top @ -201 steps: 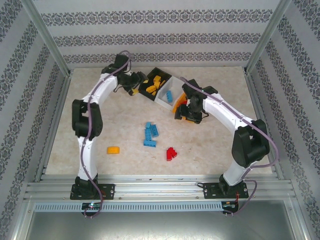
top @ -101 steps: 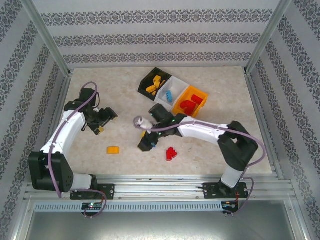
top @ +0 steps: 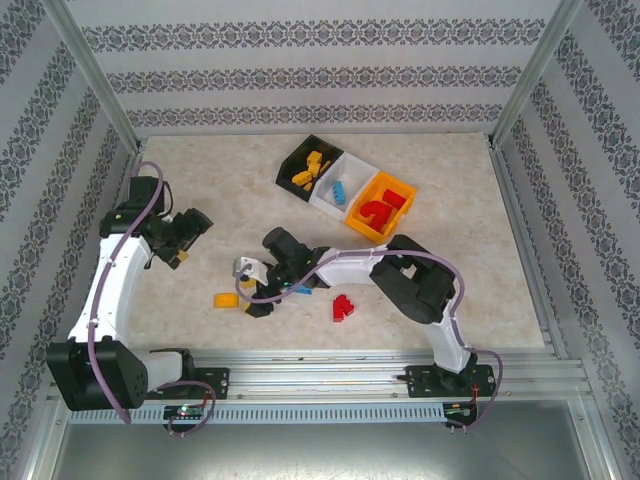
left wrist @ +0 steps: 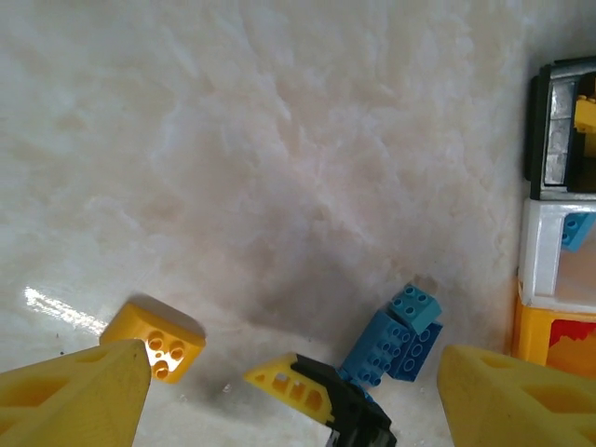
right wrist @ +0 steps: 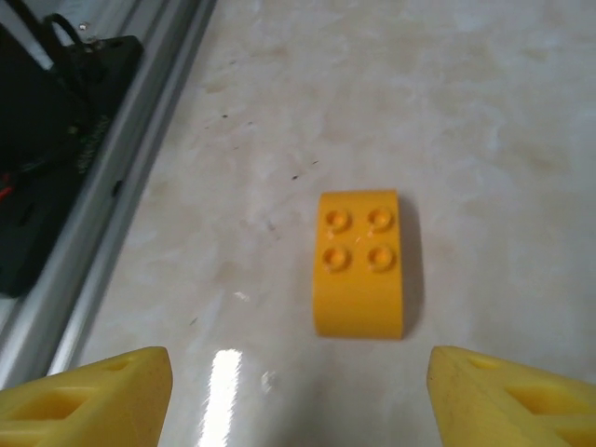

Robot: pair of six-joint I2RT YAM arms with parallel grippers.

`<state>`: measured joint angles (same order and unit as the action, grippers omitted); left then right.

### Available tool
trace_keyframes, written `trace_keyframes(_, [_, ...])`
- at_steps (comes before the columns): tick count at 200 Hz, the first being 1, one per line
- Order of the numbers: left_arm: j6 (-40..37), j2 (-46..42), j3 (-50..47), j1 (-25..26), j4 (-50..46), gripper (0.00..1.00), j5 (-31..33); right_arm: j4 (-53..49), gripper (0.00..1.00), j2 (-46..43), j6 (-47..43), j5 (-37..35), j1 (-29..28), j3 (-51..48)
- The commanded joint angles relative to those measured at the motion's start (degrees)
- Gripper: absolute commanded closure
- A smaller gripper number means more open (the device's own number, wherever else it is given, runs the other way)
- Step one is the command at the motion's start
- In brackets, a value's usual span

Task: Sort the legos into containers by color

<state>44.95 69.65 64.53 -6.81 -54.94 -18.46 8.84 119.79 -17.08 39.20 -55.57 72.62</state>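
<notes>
A yellow lego (right wrist: 361, 264) lies studs up on the table, just ahead of my right gripper (right wrist: 300, 368), which is open with nothing between its fingers. In the top view the same yellow lego (top: 226, 299) sits just left of the right gripper (top: 250, 293). Blue legos (top: 300, 290) are partly hidden under the right arm, and a red lego (top: 343, 307) lies to their right. My left gripper (top: 187, 233) hangs open and empty over the left side of the table. The black (top: 308, 165), white (top: 338, 187) and orange (top: 380, 205) containers hold yellow, blue and red legos.
The left wrist view looks down on the yellow lego (left wrist: 154, 340), the blue legos (left wrist: 396, 340), one yellow fingertip (left wrist: 279, 377) of the right gripper, and the containers (left wrist: 559, 251) at its right edge. A metal rail (right wrist: 102, 205) runs close on the right gripper's left.
The right arm has swung from the containers across the blue legos to the yellow lego at the front left. The left arm has drawn back from the black container to the left side.
</notes>
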Motion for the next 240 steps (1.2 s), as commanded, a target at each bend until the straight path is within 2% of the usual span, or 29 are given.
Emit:
trace_keyframes(1, [-2.0,-0.7,1.2,-2.2,-3.6,0.19,-2.5,0.3,0.27,3.3,-2.8,-3.0,-1.5,4.0])
trace_keyframes(67, [-3.9,0.6,1.3,-3.3,-4.2,0.18,-4.6,-5.1,0.32,10.6,-4.4,-11.5,-5.8,11.6])
trace_keyframes(79, [-3.7,0.6,0.7,-3.1,-3.7,0.18,-5.0,-5.7,0.36,10.9,-4.9,-12.1,-6.4,11.9])
trace_keyframes(102, [-3.6,0.3,0.4,-2.9,-3.4,0.18,-5.1,-6.7,0.55,10.9,-4.9,-14.2,-6.9,12.4])
trace_keyframes(128, [-3.6,-0.4,0.5,-2.5,-3.5,0.17,-4.9,-7.0,0.65,10.0,-5.3,-15.3,-6.9,12.5])
trace_keyframes(145, [-3.9,-1.2,0.5,-2.5,-3.7,0.17,-4.5,-6.7,0.72,8.7,-6.5,-16.2,-6.9,12.0])
trace_keyframes(189, [-5.4,-2.7,3.1,-2.5,-4.6,0.16,-2.8,-4.5,0.75,-1.0,-10.0,-18.1,-6.4,7.0])
trace_keyframes(216, [-6.9,-2.8,7.1,-2.5,-4.2,0.17,-1.1,-3.6,0.75,-9.0,-7.8,-20.2,-2.9,4.2])
trace_keyframes(240, [-7.8,-2.4,10.4,-2.5,-2.9,0.17,-0.5,-8.1,0.75,-12.2,-6.7,-23.6,1.9,6.3])
